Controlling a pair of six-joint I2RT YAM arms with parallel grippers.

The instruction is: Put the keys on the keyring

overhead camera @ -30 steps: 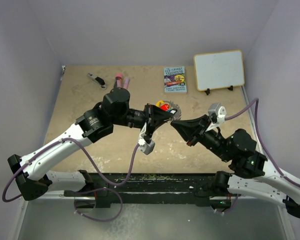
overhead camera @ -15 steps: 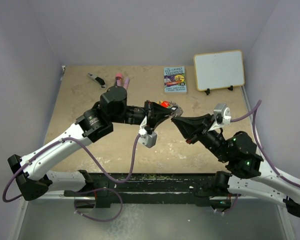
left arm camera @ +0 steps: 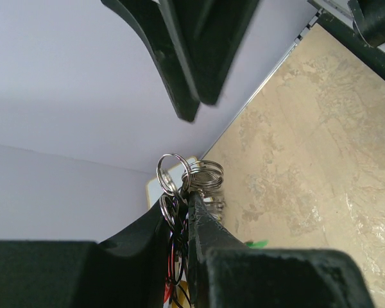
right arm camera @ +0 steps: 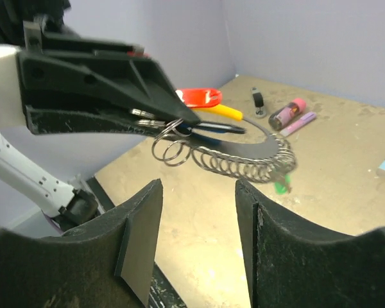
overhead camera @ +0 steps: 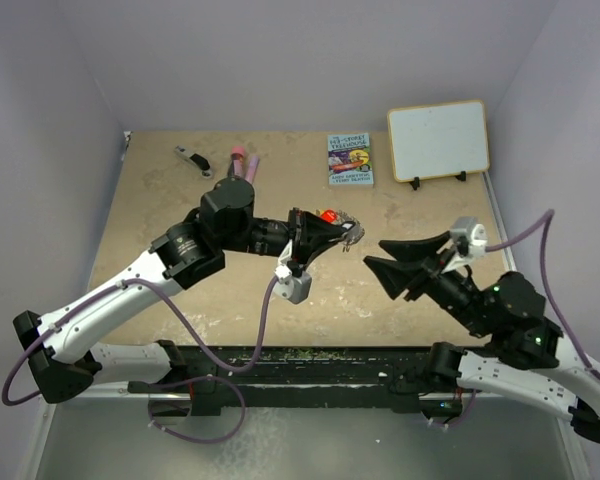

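Observation:
My left gripper (overhead camera: 352, 234) hangs over the middle of the table, shut on the keyring (overhead camera: 346, 226). In the right wrist view the keyring (right arm camera: 244, 163) is a curved band strung with many small silvery rings. A red key head (right arm camera: 199, 97), a yellow stretch (right arm camera: 226, 113) and a green key head (right arm camera: 281, 187) show on it. In the left wrist view, small silvery rings (left arm camera: 204, 174) stick out just past my left fingertips. My right gripper (overhead camera: 375, 253) stands open to the right of the keyring, apart from it, with nothing between its fingers (right arm camera: 141, 224).
A book (overhead camera: 350, 158) and a small whiteboard (overhead camera: 438, 138) stand at the back of the table. A black-and-silver tool (overhead camera: 192, 158) and pink tubes (overhead camera: 242, 160) lie at the back left. Purple walls close in both sides.
My right gripper has opened and drawn back to the right, away from the keyring it was touching. My left gripper has kept hold of the keyring and barely moved.

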